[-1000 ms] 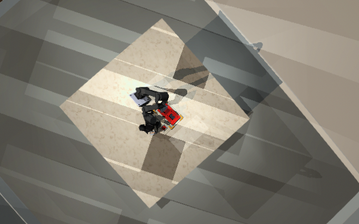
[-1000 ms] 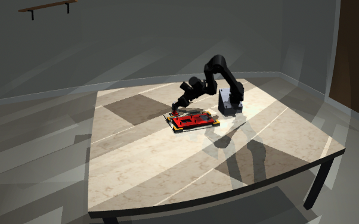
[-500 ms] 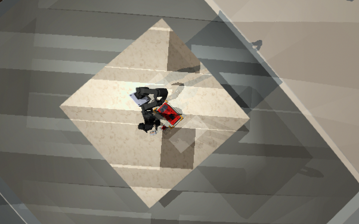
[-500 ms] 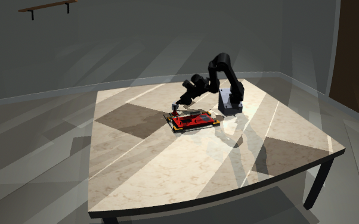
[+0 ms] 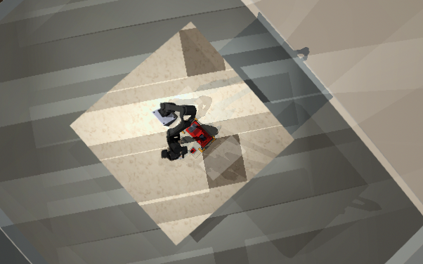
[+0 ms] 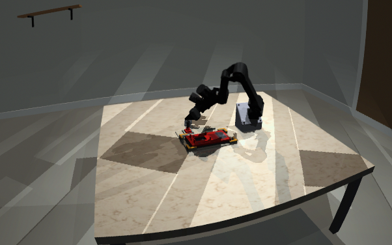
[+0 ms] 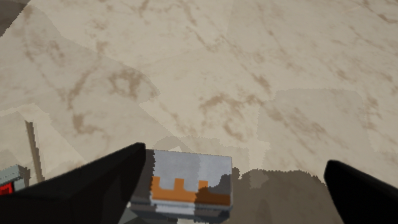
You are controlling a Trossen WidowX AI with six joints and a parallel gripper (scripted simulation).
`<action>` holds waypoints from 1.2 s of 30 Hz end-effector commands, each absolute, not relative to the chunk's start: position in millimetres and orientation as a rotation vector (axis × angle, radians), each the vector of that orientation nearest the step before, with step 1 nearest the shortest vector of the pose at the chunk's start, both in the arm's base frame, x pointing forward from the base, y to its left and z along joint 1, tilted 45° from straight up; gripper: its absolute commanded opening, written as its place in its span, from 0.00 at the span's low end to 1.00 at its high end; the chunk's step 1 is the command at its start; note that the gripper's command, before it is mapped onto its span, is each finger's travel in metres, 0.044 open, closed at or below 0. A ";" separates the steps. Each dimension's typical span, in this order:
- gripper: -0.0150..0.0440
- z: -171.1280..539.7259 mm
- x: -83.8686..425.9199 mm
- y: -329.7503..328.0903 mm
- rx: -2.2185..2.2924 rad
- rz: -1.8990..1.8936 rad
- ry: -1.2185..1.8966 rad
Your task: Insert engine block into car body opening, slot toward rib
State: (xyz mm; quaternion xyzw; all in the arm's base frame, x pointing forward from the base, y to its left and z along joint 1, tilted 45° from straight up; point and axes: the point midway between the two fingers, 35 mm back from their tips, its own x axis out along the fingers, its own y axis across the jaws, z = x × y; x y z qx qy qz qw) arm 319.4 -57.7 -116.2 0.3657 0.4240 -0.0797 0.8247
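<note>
The engine block (image 7: pixel 192 167), grey with an orange pattern, shows low in the wrist view between the fingertips, close beside the left finger and apart from the right one. My gripper (image 7: pixel 233 159) (image 5: pixel 184 154) (image 6: pixel 187 124) is wide open and not holding it. Whether the left finger touches the block, and what is under the block, cannot be told. The red car body (image 5: pixel 196 133) (image 6: pixel 193 143) lies beside the gripper, with a dark opening in its top. The block is not in this opening. Its slot is hidden from view.
A small red piece (image 5: pixel 192 150) (image 6: pixel 187 130) (image 7: pixel 6 189) sits beside the car body's end, very near the gripper. Orange corner pieces (image 5: pixel 202 149) (image 6: pixel 191 148) frame the car body. The arm's grey base (image 5: pixel 159 116) (image 6: pixel 243 117) stands behind. Dark shadows cross the table.
</note>
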 end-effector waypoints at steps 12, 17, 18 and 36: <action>1.00 -136.0 340.3 -82.0 0.773 -0.059 1.246; 1.00 -130.9 340.5 -83.2 0.792 0.002 1.373; 1.00 -128.9 340.2 -83.0 0.796 0.017 1.398; 1.00 -75.8 331.2 -69.6 0.905 0.285 1.700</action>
